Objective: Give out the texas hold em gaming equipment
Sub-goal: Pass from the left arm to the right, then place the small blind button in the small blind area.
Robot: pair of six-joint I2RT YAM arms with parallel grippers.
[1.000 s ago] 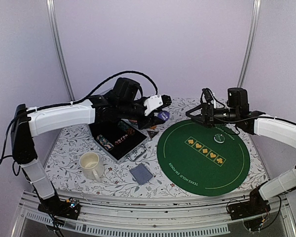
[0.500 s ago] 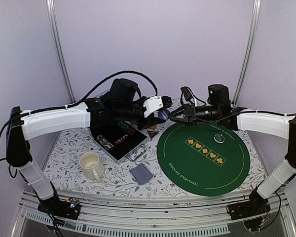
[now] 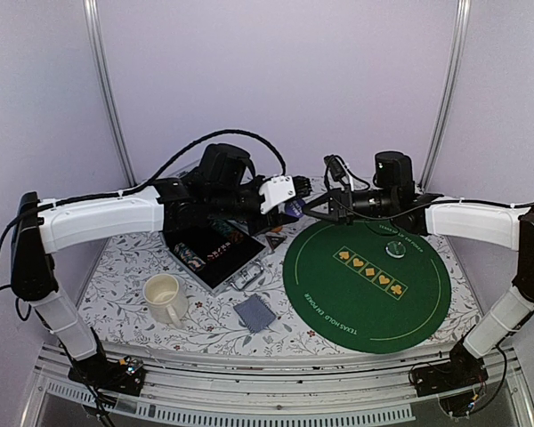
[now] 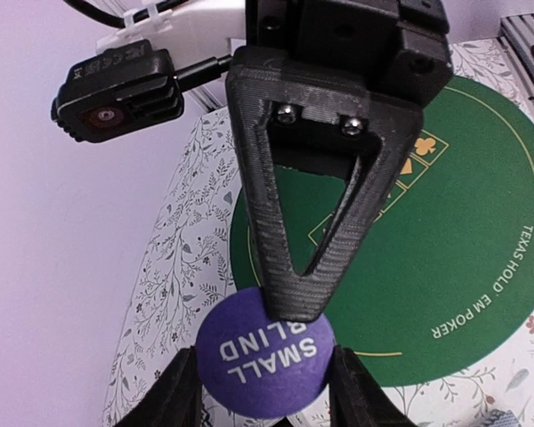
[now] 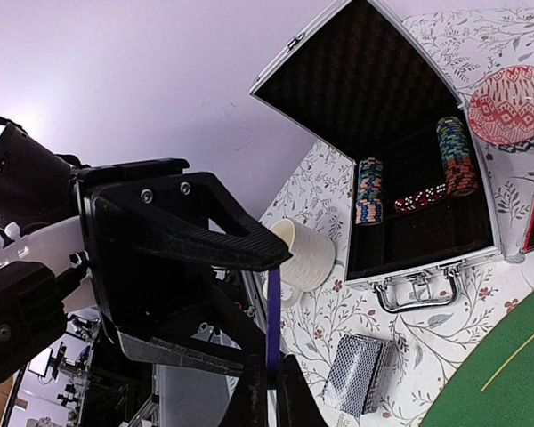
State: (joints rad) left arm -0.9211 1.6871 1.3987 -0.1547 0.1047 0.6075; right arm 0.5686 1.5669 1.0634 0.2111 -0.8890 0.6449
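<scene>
**Top view.** Item: purple disc (image 3: 295,210), coin-sized, held in the air over the far part of the table (image 3: 116,267), between the open case (image 3: 215,251) and the green mat (image 3: 365,285). The left gripper (image 3: 291,205) and right gripper (image 3: 306,212) meet on it. I also log:
- a clear disc (image 3: 394,250) on the mat
- a triangle marker (image 3: 276,240) just beside the case
- a card deck (image 3: 254,313) near the mug (image 3: 165,298), both on the floral table top

**Left wrist view.** The purple disc (image 4: 262,360) is face-on: round, smooth matt plastic with white "SMALL BLIND" lettering. The left fingers (image 4: 173,396) pinch it across its width, rim to rim. One ribbed black finger of the right gripper lies against its upper face.

**Right wrist view.** The purple disc (image 5: 273,311) is edge-on, a thin purple line. The right jaws are pressed together on its two flat faces. Beyond it I see the case with its dark foam lining and metal trim, and two striped chip stacks (image 5: 369,191) lying inside.

**Handling, my judgement.**
- The disc looks light, stiff and hardly fragile, but slick and thin.
- A rim hold may let it pivot or slip out. The hold on the flat faces looks the surer one.
- I would release the left pinch only once the right one is firm, then lay the disc flat on the mat.
</scene>
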